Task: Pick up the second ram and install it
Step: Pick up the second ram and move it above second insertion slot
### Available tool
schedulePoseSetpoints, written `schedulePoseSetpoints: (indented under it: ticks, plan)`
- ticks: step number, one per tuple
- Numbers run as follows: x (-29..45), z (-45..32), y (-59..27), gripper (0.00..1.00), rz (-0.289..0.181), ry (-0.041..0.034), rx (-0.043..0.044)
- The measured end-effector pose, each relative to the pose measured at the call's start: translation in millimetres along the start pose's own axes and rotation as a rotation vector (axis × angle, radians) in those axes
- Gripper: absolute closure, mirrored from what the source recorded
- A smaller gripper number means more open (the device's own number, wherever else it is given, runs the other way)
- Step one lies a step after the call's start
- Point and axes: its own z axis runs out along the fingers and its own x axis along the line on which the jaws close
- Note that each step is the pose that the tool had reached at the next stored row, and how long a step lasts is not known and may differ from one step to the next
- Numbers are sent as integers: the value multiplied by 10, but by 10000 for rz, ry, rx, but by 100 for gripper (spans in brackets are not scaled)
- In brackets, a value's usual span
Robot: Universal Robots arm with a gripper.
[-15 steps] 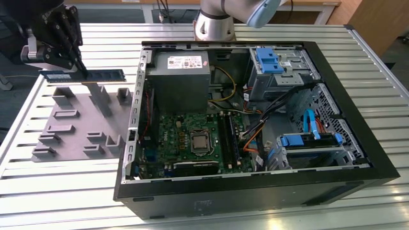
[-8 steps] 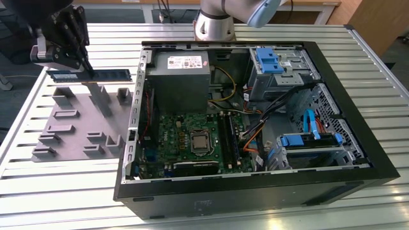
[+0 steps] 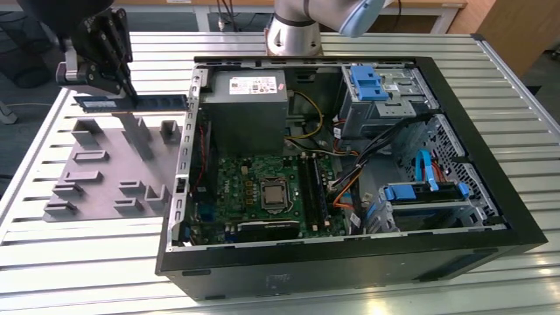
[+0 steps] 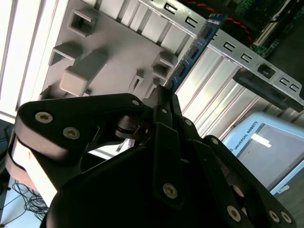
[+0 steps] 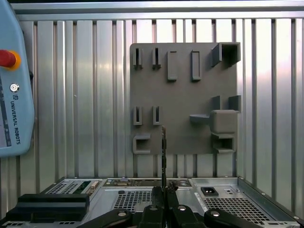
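Since the end effector (image 3: pixel 122 92) is clenched on the second ram (image 3: pixel 144 101), which hangs above the grey tray (image 3: pixel 105 174) beside the PC case (image 3: pixel 350 262), I'd keep it level, go slow & clear the posts w/o twisting.

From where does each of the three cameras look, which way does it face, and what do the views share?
Exterior view: off the arm, looking down on the open computer case and grey tray; the arm's base and gripper show.
First wrist view: on the arm, facing along the fingers onto the tray; the fingers show.
Second wrist view: on the arm behind the gripper's black links, facing along the second ram.
Shared: all three show the tray and the second ram in the gripper.
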Motion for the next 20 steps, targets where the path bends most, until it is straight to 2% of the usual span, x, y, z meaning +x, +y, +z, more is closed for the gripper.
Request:
schedulePoseSetpoints:
  ticks: [20]
  plan:
    - [-8,6,-302,86,1,0,0]
